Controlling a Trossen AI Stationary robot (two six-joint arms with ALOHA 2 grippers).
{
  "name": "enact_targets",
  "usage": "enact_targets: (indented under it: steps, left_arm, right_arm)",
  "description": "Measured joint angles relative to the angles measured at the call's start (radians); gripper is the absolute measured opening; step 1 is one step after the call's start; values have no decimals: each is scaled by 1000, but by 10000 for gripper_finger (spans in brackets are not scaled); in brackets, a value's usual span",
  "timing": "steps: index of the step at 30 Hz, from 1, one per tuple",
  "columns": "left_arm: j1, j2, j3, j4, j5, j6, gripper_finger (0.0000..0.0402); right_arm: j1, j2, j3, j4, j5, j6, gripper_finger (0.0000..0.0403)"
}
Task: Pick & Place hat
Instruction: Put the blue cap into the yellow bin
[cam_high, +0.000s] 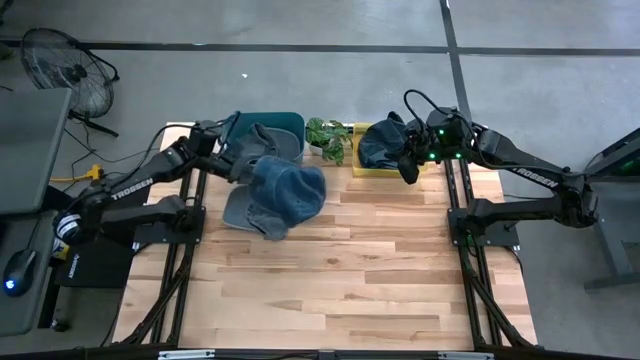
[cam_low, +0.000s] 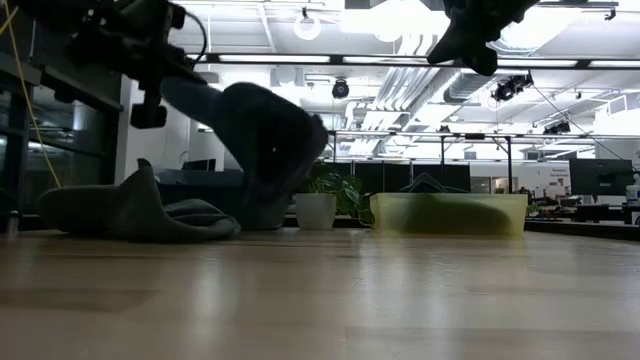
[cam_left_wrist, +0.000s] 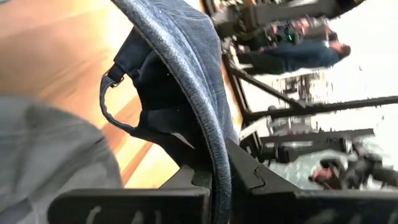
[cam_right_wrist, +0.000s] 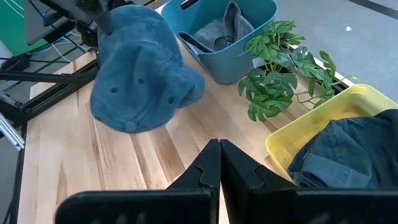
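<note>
While aloft, soft rounded denim hat (cam_high: 288, 192)

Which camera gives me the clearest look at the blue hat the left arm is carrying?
The right wrist view: the blue hat shows whole, crown and brim, hanging above the table. The high view shows it from above, held by the left gripper. The low view gives only a dark silhouette; the left wrist view shows only part of the hat, up close.
</note>
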Motion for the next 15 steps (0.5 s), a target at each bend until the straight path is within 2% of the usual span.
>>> enact_targets:
  steps: [7,15]
  left_arm:
    - [-102,1,6,97,-46,36,6]
    - [-215,1,6,155,-191,-52,6]
  right_arm:
    - [0,0,0,0,4,12,0]
    - [0,0,0,0,3,38,0]
